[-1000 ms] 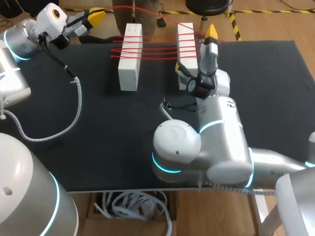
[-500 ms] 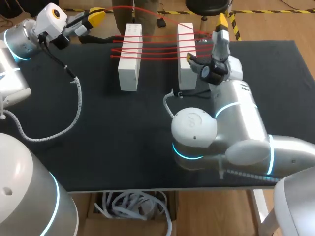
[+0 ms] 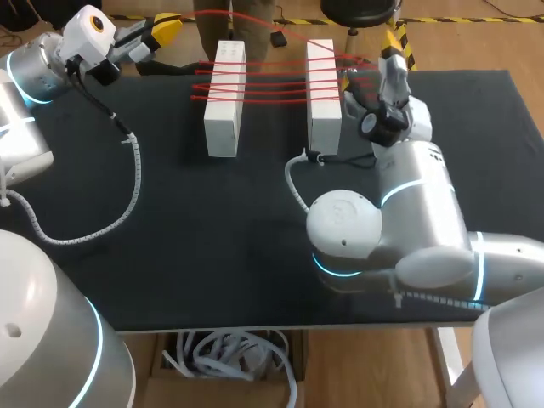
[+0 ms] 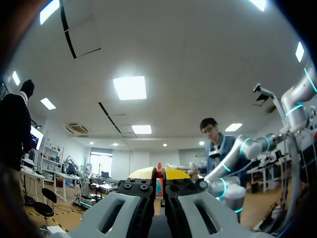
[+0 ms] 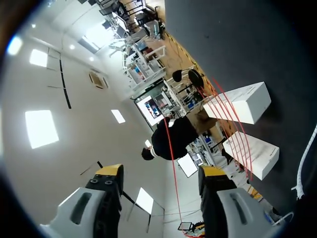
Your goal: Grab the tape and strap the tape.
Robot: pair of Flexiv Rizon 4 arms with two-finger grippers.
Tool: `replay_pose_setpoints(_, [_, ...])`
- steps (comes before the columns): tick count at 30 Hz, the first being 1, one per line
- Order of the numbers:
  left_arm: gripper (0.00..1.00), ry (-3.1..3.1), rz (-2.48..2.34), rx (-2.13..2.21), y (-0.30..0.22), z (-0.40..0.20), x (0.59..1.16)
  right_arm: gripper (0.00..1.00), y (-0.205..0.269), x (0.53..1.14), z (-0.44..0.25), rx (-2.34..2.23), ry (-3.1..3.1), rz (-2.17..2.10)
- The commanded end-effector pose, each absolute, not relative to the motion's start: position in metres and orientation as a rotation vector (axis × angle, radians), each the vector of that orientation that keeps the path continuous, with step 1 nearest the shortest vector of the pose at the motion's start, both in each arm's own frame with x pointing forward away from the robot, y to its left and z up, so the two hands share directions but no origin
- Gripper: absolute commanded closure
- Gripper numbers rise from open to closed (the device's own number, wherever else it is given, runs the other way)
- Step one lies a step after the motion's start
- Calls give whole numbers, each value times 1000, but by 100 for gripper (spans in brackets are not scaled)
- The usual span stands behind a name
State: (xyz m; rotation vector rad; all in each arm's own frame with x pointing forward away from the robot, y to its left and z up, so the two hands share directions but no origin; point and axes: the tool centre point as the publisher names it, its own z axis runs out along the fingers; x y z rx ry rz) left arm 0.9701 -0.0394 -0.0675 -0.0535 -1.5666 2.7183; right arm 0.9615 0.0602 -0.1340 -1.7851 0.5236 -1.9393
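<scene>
Your red tape (image 3: 270, 86) runs in several strands across the two white blocks (image 3: 223, 98) at twelve o'clock on the table (image 3: 187, 246). The left wrist view shows you the left gripper (image 4: 158, 173) pinched tight on a red bit of it; overhead, at eleven o'clock, a red strand runs out of its shut fingers. The right gripper (image 5: 161, 174), at one o'clock, stands wide, with one loose strand passing between its fingers, clear of both
</scene>
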Motion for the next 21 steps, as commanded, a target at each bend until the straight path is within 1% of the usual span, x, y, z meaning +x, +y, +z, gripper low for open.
replay_pose_setpoints(1, [100,-1564,2718,-58,-39,-68,971,55,69,959,-138,-1775,573,-1967])
replay_pose_setpoints(4, [100,-1564,2718,-58,-39,-68,971,54,70,955,-138,-1764,602,-1984])
replay_pose_setpoints(7, [100,-1564,2718,-58,-39,-68,971,56,70,953,-138,-1751,628,-2003])
replay_pose_setpoints(10, [100,-1564,2718,-58,-39,-68,971,56,70,952,-139,-1741,654,-2027])
replay_pose_setpoints(11, [100,-1564,2718,-58,-39,-68,971,57,69,952,-139,-1740,658,-2030])
replay_pose_setpoints(12, [100,-1564,2718,-58,-39,-68,971,62,69,952,-140,-1739,663,-2033])
replay_pose_setpoints(13, [100,-1564,2718,-58,-39,-68,971,64,68,952,-140,-1737,668,-2036])
replay_pose_setpoints(14, [100,-1564,2718,-58,-39,-68,971,64,68,952,-140,-1736,670,-2037])
replay_pose_setpoints(16, [100,-1564,2718,-58,-39,-68,971,60,67,953,-140,-1732,678,-2044])
replay_pose_setpoints(20, [100,-1564,2718,-58,-39,-68,971,60,69,956,-140,-1728,681,-2053])
replay_pose_setpoints(21, [100,-1564,2718,-58,-39,-68,971,59,70,956,-138,-1724,681,-2053])
